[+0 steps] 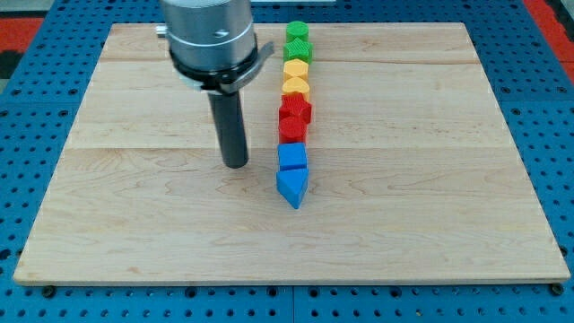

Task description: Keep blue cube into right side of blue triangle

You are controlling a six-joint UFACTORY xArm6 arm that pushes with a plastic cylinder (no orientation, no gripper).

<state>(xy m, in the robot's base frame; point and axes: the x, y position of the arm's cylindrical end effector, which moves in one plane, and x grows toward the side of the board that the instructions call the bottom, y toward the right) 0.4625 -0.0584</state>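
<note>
Wooden board [404,224], blue cube [292,157], blue triangle [291,187]

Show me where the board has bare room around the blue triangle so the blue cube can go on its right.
Free: the whole stretch from the block column to the board's right edge, including right of the blue triangle. Also open: the view's bottom strip and far left. Crowded: the column itself, where the blue cube touches the triangle below it, below the red blocks. My tip stands just left of the cube.

two green blocks [298,31] [297,50], two yellow blocks [296,68] [296,87], two red blocks [295,109] [292,129], one blue cube [292,157], one blue triangle [291,187], eight blocks in all, one wooden board [430,161], one dark rod [231,126]
</note>
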